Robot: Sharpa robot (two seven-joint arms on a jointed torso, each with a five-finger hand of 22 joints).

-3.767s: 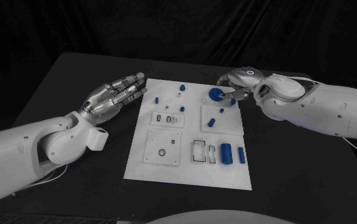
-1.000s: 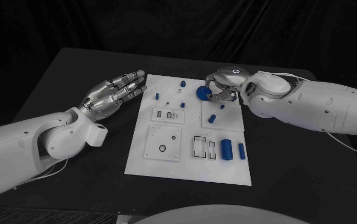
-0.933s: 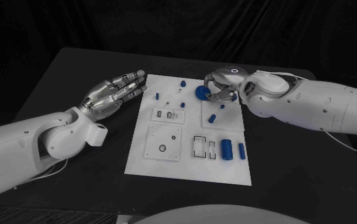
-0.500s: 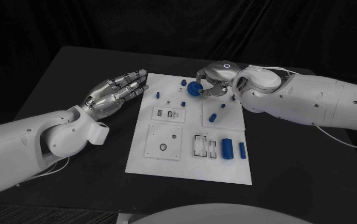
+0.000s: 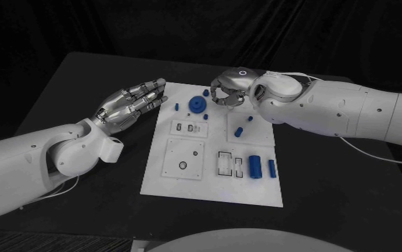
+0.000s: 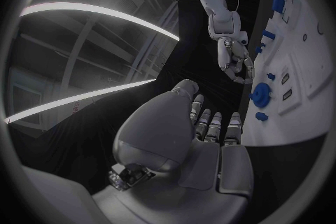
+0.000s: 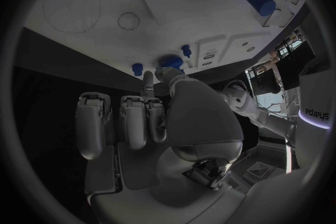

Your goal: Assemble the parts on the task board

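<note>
Right robot hand [image 5: 225,92] carried blue disc [image 5: 197,104] leftward, over task board [image 5: 214,173]

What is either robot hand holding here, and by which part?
The right robot hand holds nothing; the round blue disc part lies on the white task board. The left robot hand holds nothing.

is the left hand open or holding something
Open. The left hand rests beside the board with fingers spread and nothing in them; the left wrist view shows the same.
</note>
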